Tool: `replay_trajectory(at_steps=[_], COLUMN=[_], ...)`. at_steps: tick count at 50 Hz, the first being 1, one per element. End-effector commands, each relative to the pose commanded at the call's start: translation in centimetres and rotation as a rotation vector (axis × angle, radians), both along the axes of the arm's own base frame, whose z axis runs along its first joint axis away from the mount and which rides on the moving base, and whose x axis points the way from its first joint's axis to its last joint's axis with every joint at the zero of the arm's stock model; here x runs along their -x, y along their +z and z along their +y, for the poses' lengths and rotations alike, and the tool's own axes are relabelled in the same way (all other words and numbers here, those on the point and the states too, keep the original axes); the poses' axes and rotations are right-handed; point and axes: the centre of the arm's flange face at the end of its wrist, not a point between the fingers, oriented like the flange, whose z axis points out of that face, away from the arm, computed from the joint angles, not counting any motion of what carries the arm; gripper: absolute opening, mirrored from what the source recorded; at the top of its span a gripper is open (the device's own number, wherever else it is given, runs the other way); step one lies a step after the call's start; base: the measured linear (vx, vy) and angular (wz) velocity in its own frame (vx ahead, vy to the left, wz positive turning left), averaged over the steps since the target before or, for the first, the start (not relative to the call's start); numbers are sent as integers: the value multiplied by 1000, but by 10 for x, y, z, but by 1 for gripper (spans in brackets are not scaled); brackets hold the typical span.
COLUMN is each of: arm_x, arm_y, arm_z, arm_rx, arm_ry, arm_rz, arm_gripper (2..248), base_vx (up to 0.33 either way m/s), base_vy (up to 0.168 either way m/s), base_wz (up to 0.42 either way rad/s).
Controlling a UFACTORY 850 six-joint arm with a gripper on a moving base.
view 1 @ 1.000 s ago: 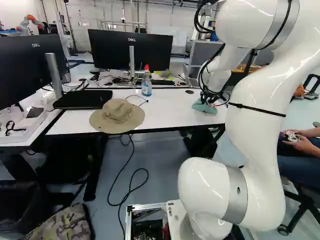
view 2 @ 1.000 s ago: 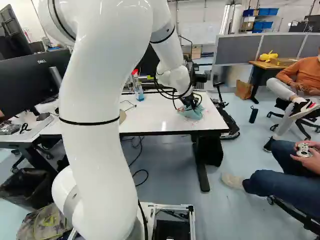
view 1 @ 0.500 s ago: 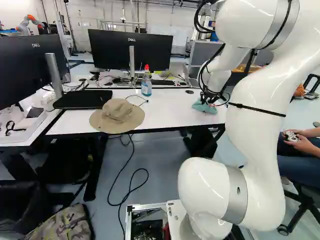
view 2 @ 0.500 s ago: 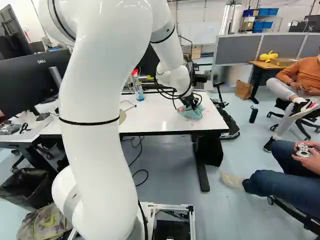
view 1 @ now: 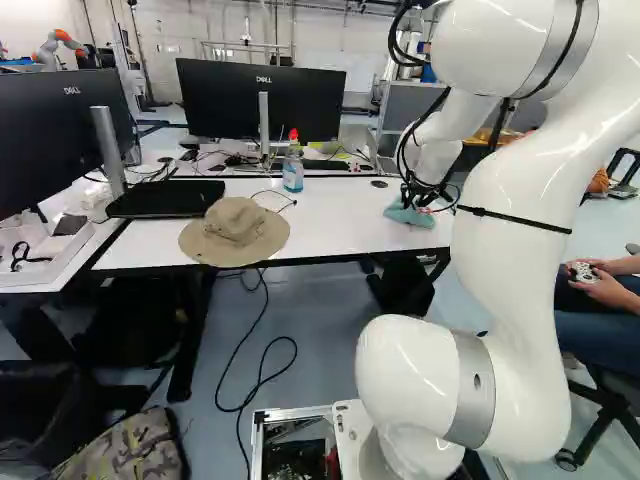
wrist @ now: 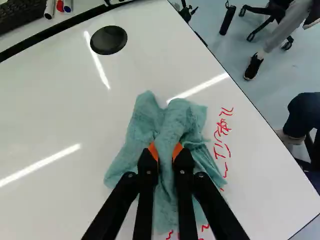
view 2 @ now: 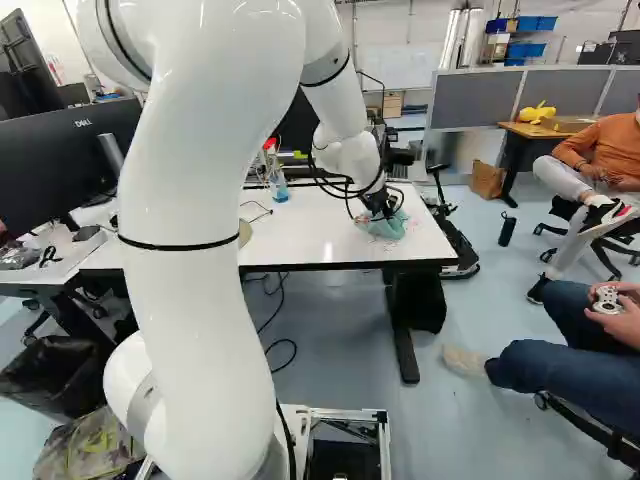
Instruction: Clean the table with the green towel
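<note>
Towel pinched mid-fold by gripper; likely light, limp, best held at that bunched ridge.

On the black flat-screen monitor beyond the fingers and to their left, we read "DELL" in pale letters. We read the same name on the second black monitor, well to the left of the fingers. On the glossy white table, we see red handwriting near the fingers, running in a slanting line, with more short strokes around them; we cannot make out its words.
</note>
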Motion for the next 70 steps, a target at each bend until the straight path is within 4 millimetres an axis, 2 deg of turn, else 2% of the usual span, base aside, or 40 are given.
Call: replay_trajectory(at_steps=[56,70], arm_x=[-7,13], arm_y=[-4,-2], arm_z=[-95,-91], arm_rx=[17,10], arm_ry=[-132,-144], arm_rz=[-30,-18], arm_gripper=[47,47], base_vx=[0,0], base_vy=[0,0], base_wz=[0,0])
